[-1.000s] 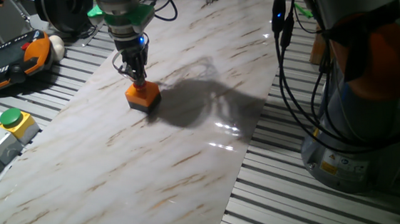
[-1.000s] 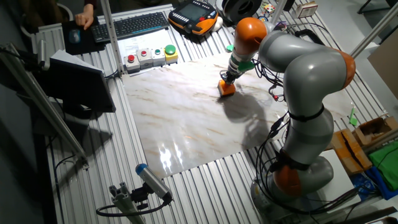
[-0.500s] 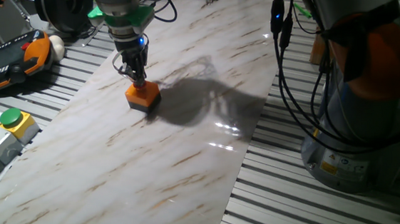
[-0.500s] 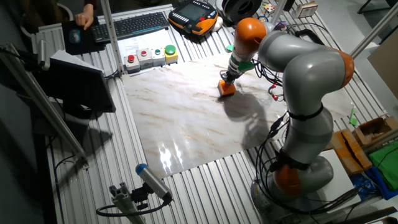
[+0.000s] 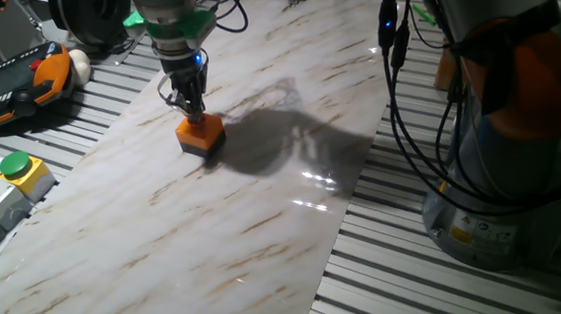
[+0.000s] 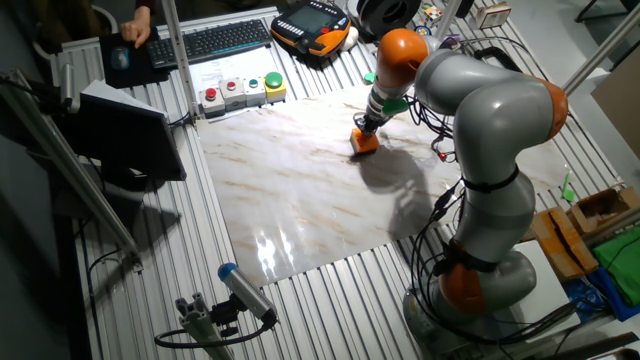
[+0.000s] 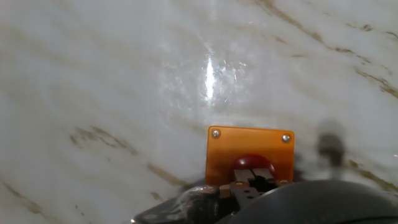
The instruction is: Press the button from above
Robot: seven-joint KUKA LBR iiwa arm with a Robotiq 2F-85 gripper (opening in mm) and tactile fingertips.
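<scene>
The button is a red round cap [image 7: 252,164] on a small orange square box [image 5: 201,134] that stands on the marbled board, toward its far side; the box also shows in the other fixed view [image 6: 365,143]. My gripper [image 5: 195,112] points straight down, directly over the box, with its tips at the cap. In the hand view the fingertips [image 7: 251,183] lie together on the near edge of the red cap, with no gap between them. In the other fixed view the gripper [image 6: 366,129] stands right on top of the box.
A green button on a yellow box [image 5: 20,169] sits off the board at the left, in a row of button boxes [image 6: 240,90]. A teach pendant [image 5: 16,83] lies beyond it. The arm's base [image 5: 508,174] and cables stand at the right of the marbled board [image 5: 215,222].
</scene>
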